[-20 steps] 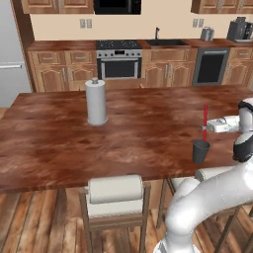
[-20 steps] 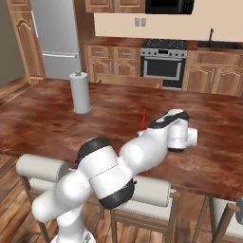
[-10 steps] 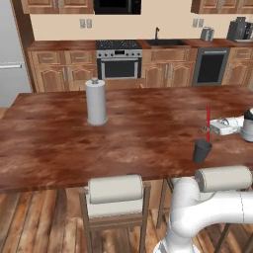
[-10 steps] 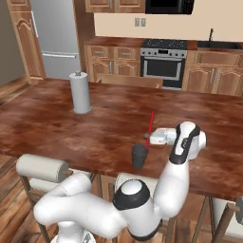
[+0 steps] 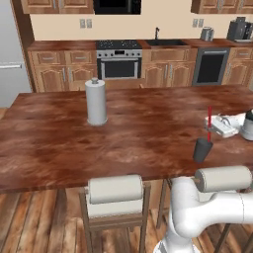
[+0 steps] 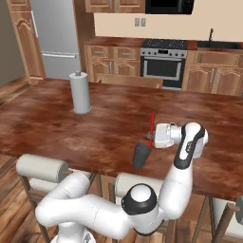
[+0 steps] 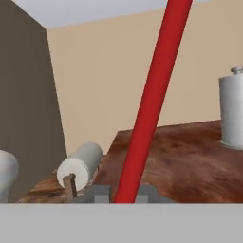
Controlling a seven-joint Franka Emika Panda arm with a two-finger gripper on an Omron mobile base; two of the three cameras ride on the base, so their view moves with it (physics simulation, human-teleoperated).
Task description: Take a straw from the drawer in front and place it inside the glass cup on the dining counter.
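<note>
Claw (image 6: 151,138) clamped on straw (image 6: 152,124), upright – drifted closer over glass cup (image 6: 141,155) since half-second ago, tip just above rim, drop-in looks next.

One red straw (image 5: 209,122), one dark cup (image 5: 201,149) and one paper towel roll (image 5: 96,102) are on one dining counter (image 5: 123,138). Two padded stools (image 5: 115,195) stand at its near edge (a third may sit at the right base view's corner). One stove (image 5: 117,59), one fridge (image 6: 56,40).
</note>
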